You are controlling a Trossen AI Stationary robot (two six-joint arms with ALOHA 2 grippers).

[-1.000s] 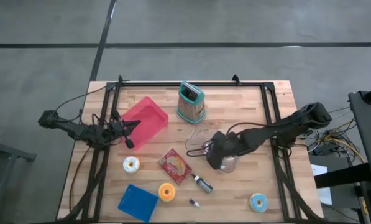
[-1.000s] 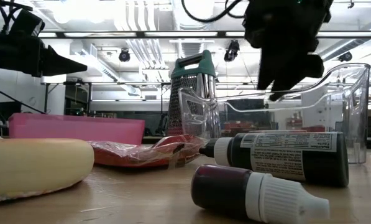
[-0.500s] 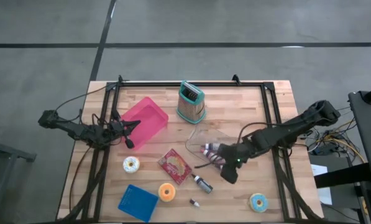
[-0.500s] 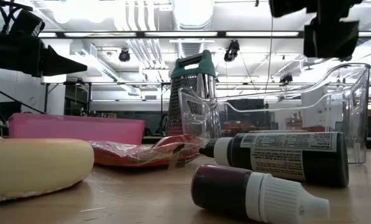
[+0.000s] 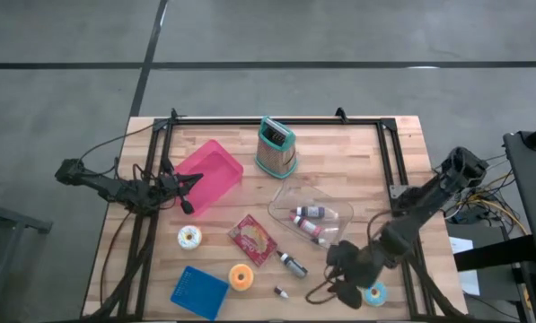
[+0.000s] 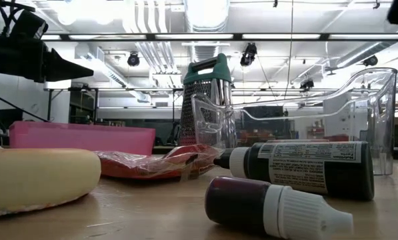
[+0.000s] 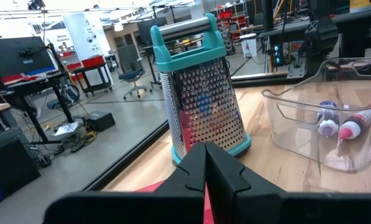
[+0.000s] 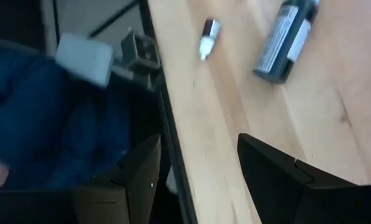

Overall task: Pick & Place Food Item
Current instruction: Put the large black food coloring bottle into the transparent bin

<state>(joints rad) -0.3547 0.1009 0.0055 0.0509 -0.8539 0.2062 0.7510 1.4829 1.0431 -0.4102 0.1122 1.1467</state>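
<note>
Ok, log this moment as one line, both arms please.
right gripper: open, empty, beside blue donut | left gripper: shut, idle by pink bin

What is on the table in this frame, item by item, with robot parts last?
Grater: 1, teal and steel, upright, far middle.
Pink bin: 1, far left.
Clear bin: 1, centre right, holding two bottles.
Red packet: 1, centre.
Dark bottles: 2, near centre, lying down.
Donuts: 3; white left, orange near, blue near right.
Blue square: 1, near left.
Left gripper: fingers shut, beside pink bin.
Right gripper: fingers open, empty, near edge by blue donut.
</note>
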